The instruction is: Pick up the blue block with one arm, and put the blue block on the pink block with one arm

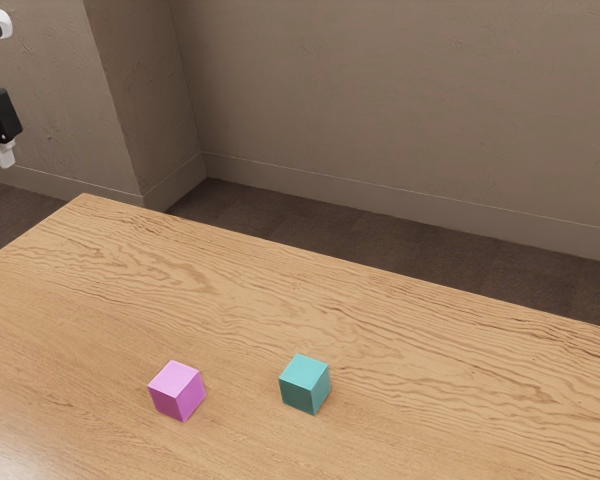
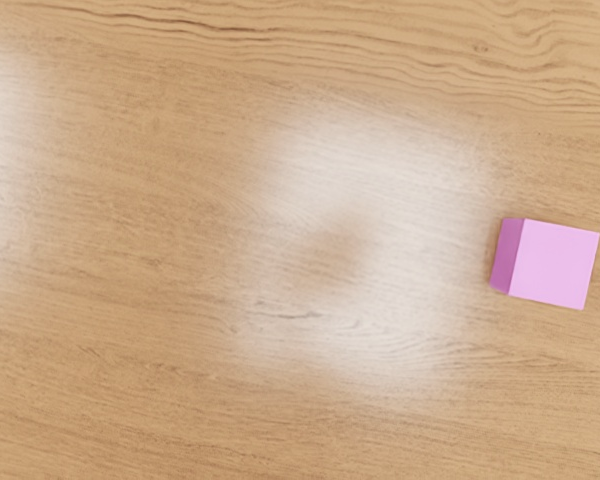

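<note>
pink block (image 2: pixel 547 263) resting on wooden table (image 2: pixel 180 330), pale glare patches across the grain

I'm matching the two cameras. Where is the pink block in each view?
Exterior view: pink block, to the exterior view's left of the blue block.
Wrist view: pink block, beside a pale sheen on the table.
Shared landmark: the table's wood grain.

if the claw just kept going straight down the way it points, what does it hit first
Probably bare table: the claw hangs high, and the pink block lies off to one side.
</note>
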